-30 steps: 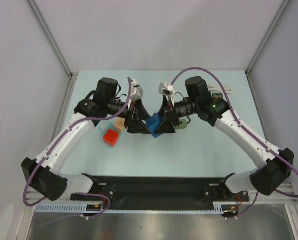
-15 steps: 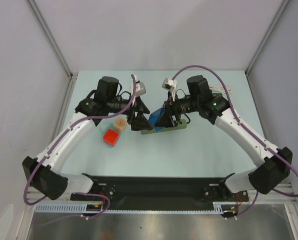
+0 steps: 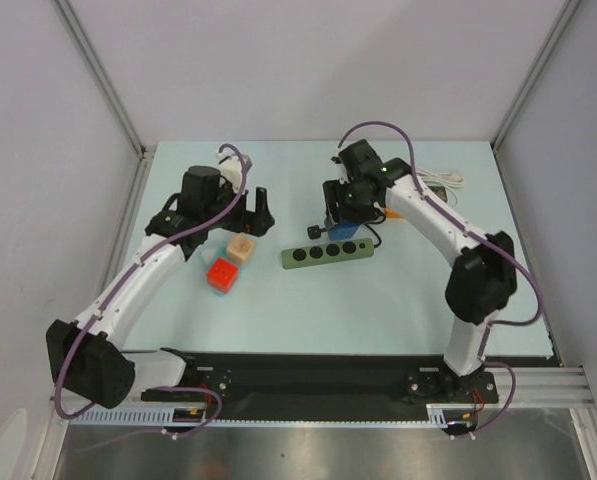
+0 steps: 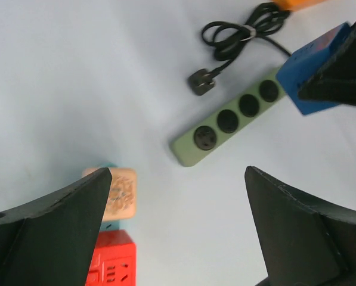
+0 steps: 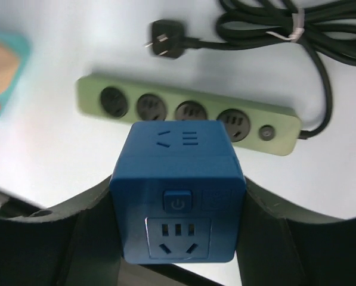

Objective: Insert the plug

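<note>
A blue cube socket adapter point(image 5: 178, 190) sits between the fingers of my right gripper point(image 5: 179, 205), which is shut on its two sides. It hangs above the green four-socket power strip point(image 5: 189, 113), which lies flat on the table point(image 3: 326, 251). The strip's black plug point(image 5: 164, 31) lies loose just behind it, with its cable coiled. My left gripper point(image 4: 178, 173) stands open and empty, left of the strip point(image 4: 231, 118) and above bare table. In the top view the left gripper point(image 3: 258, 212) is well apart from the blue adapter point(image 3: 338, 231).
A beige cube point(image 4: 119, 190) and a red cube adapter point(image 4: 109, 265) sit under the left finger, left of the strip. A white cable point(image 3: 448, 180) lies at the back right. Walls and frame posts enclose the table on three sides.
My left gripper has opened wide and pulled back to the left. My right arm has carried the blue adapter back and right, uncovering the strip.
</note>
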### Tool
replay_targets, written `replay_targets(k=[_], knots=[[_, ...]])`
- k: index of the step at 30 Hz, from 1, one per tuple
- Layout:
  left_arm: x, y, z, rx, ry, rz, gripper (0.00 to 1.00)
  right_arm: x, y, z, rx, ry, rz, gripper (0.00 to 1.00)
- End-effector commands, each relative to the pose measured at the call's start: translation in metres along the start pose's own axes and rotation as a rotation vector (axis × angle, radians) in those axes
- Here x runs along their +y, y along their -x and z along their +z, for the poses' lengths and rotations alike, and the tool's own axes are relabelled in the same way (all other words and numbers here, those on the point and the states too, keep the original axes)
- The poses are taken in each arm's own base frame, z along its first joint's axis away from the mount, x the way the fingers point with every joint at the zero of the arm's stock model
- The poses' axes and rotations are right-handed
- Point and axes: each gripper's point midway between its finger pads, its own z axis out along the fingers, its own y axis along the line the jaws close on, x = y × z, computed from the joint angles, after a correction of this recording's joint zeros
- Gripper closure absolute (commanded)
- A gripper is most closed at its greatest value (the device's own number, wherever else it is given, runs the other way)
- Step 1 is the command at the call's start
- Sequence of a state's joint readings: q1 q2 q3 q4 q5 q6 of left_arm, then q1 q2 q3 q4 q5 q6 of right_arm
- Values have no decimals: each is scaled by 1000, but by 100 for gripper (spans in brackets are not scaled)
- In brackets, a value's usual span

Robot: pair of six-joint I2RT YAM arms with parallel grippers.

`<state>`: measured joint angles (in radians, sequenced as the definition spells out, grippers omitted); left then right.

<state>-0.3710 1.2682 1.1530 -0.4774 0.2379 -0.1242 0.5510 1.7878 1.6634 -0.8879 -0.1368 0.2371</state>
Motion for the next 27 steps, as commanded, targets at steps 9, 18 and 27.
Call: replay_targets(k=[9, 18, 27], knots=[[31, -1, -43, -208, 230, -52, 0, -39, 19, 50, 128, -307, 138, 100], [28, 3, -45, -220, 218, -49, 0, -47, -1, 41, 101, -302, 137, 100], [30, 2, -43, -214, 228, -43, 0, -48, -24, 60, 117, -237, 152, 100]])
